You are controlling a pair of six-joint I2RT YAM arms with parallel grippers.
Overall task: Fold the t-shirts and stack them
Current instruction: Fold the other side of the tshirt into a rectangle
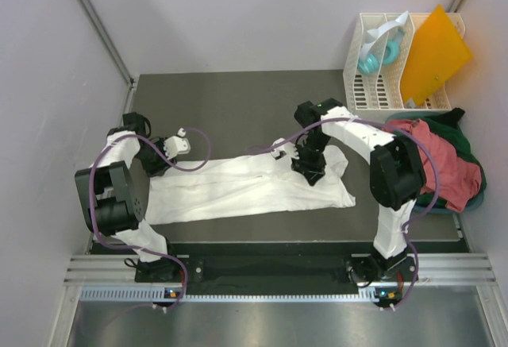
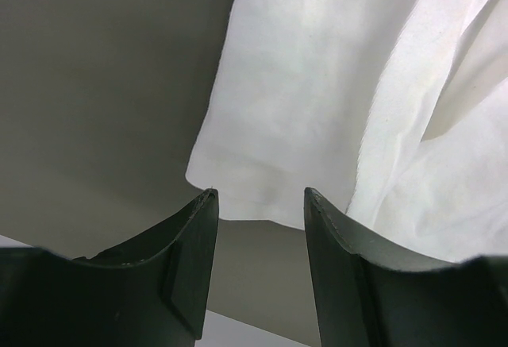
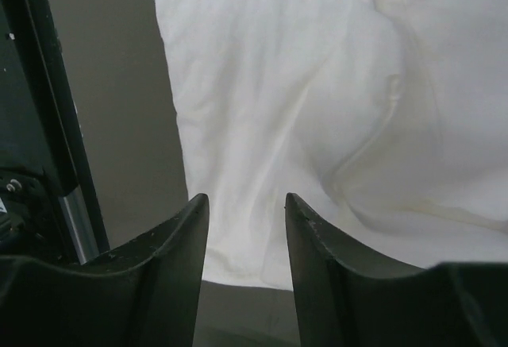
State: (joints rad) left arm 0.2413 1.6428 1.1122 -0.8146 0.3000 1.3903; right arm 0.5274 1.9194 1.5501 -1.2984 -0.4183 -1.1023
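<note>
White t-shirt (image 1: 246, 188) lies as a long strip; my left hand (image 1: 181, 139) and right hand (image 1: 283, 150) hover parted, empty. I should pinch both layers squarely at one end.

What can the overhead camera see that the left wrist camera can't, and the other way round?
Only the overhead view shows the right gripper, the white rack with the orange sheet at the far right, and the salmon-red t-shirt lying on the dark green t-shirt. Only the left wrist view shows, close up, the left gripper open, a corner of the cloth just ahead of it. Both show the white t-shirt spread on the dark table.
</note>
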